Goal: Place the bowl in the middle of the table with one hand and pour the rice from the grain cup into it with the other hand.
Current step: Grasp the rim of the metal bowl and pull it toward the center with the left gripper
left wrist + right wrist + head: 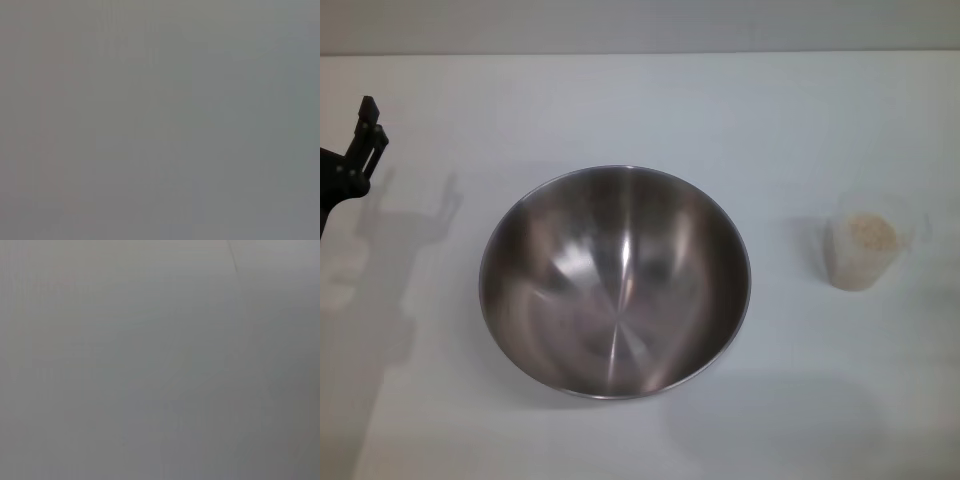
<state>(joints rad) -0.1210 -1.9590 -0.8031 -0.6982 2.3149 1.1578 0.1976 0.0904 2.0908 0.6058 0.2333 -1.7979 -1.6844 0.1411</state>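
The steel bowl [615, 280] stands upright and empty near the middle of the white table [650, 100] in the head view. The clear grain cup [865, 240] stands upright to the bowl's right, apart from it, with pale rice [871, 233] inside. My left gripper [365, 135] shows at the far left edge, well clear of the bowl and holding nothing. My right gripper is out of view. Both wrist views show only a plain grey surface.
The table's far edge [640, 53] meets a grey wall at the top of the head view. Shadows of the left arm fall on the table at the left.
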